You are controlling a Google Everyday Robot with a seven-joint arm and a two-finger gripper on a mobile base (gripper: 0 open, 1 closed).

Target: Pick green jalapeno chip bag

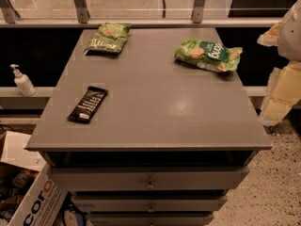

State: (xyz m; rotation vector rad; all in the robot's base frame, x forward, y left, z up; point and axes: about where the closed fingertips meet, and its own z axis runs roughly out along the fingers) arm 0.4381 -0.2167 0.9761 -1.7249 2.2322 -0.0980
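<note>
The green jalapeno chip bag (108,37) is dull olive green with pale cursive lettering. It lies flat at the far left of the grey cabinet top (155,107). My gripper (275,108) hangs at the right edge of the view, beside the cabinet's right side and off its top. It is far from the bag and holds nothing that I can see.
A brighter green bag with a white-and-dark-green label (208,54) lies at the far right of the top. A black snack bar (88,104) lies at the left middle. A pump bottle (21,80) stands on a ledge to the left. A cardboard box (28,197) sits on the floor at lower left.
</note>
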